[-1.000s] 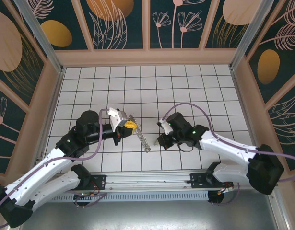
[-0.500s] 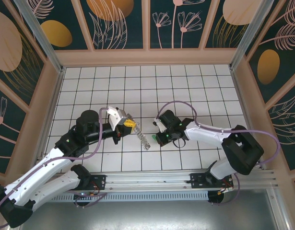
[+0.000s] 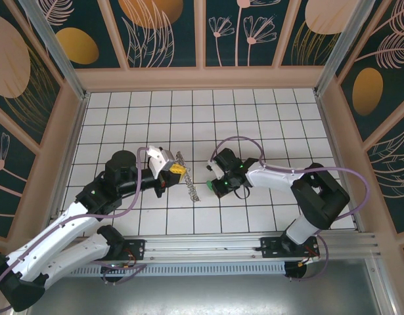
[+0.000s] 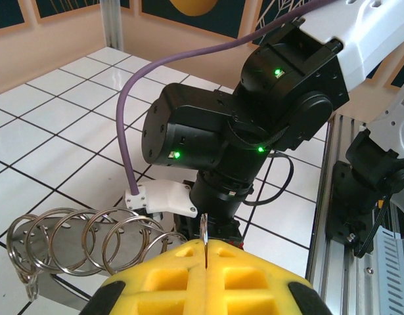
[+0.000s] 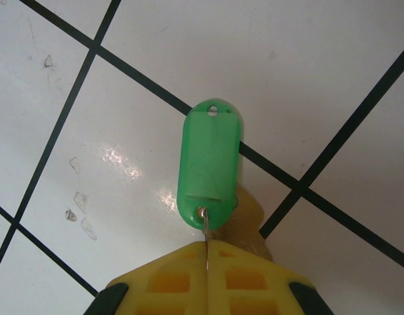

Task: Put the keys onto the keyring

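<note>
The key, a green plastic tag with a small wire loop at its near end, hangs just over a white tile. My right gripper is shut on that wire loop. In the top view the right gripper sits about one tile right of the left gripper. My left gripper is shut on the keyring, a thin metal ring seen edge-on between the yellow pads. A row of several silvery rings trails from it to the left. In the top view they show as a short chain.
The right arm's black wrist and purple cable stand directly in front of the left gripper. The metal rail runs along the near edge, and wooden walls enclose the white tiled floor.
The right gripper has moved left toward the left gripper, its elbow swinging in. The left gripper and its ring chain have barely moved.
</note>
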You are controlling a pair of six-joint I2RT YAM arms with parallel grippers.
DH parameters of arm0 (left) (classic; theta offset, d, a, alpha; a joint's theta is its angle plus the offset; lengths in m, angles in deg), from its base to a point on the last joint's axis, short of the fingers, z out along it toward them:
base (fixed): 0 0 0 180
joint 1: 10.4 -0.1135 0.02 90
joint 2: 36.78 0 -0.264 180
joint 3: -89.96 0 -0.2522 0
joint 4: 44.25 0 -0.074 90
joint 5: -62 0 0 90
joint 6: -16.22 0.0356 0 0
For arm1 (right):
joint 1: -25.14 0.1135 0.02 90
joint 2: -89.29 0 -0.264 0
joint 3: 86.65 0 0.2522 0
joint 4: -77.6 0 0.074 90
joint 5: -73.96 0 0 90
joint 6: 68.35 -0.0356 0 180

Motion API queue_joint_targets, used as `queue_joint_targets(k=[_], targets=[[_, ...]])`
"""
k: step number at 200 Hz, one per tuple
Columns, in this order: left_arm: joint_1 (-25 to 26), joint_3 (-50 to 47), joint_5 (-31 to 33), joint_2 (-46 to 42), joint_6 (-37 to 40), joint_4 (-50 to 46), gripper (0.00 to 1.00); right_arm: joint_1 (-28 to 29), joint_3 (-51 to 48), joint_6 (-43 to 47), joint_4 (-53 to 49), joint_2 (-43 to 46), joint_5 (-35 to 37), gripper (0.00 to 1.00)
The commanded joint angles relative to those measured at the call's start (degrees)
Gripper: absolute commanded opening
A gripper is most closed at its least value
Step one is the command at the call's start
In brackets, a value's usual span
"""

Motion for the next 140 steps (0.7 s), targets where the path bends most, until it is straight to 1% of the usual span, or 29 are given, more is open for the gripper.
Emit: queue_joint_targets(k=[1,10,49,73,140], targets=[[-0.2,1.8,-0.5,-0.2,-1.0,1.8,0.0,-0.6,0.9,1.2,1.0,-1.1,0.6,0.0],[-0.3,1.7,-0.5,-0.2,-1.0,1.8,0.0,-0.6,0.9,1.3,1.3,-1.2,0.3,0.0],[-0.2,1.8,-0.3,0.0,-0.9,1.6,0.0,-0.7,0.9,1.3,2.4,-1.6,-1.0,0.1],[-0.2,1.8,-0.2,-0.1,-0.9,1.5,0.0,-0.7,0.8,1.1,3.1,-1.7,-1.5,0.14],[-0.2,1.8,-0.5,-0.1,-0.9,1.5,0.0,-0.7,1.4,0.8,3.8,-2.3,-0.6,0.16]])
